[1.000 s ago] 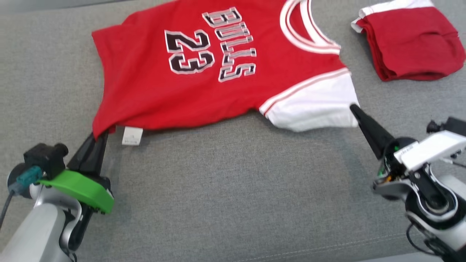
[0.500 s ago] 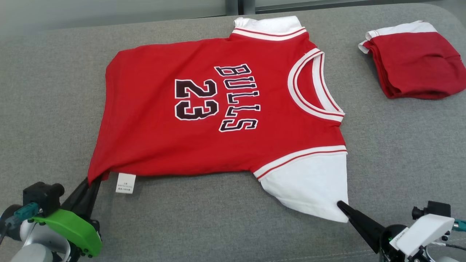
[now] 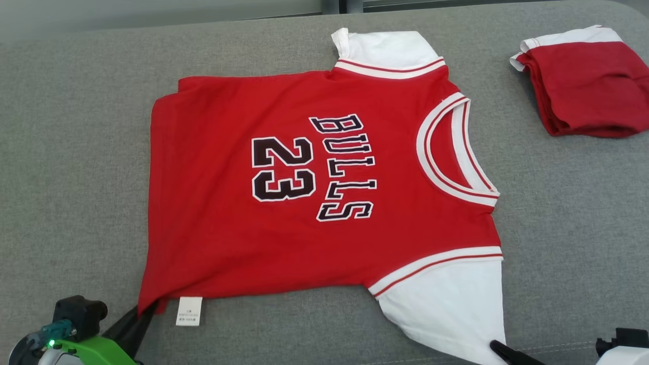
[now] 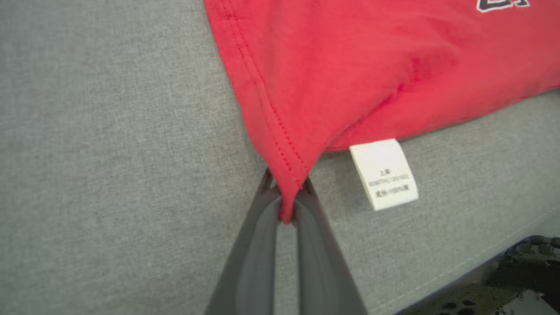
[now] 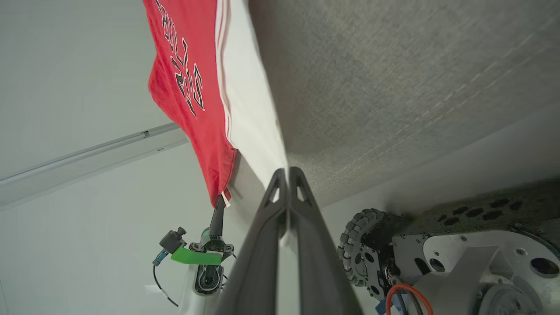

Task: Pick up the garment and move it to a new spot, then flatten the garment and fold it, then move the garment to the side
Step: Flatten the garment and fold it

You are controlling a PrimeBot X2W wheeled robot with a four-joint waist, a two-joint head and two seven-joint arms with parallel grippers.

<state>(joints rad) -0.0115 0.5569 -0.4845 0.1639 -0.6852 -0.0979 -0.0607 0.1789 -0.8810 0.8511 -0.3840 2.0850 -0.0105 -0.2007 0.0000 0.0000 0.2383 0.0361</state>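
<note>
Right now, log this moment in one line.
left hand: shut on red Bulls jersey hem corner | right hand: shut on white sleeve tip | jersey: spread on grey fabric surface

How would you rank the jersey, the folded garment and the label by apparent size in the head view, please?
Largest to smallest:
jersey
folded garment
label
</note>
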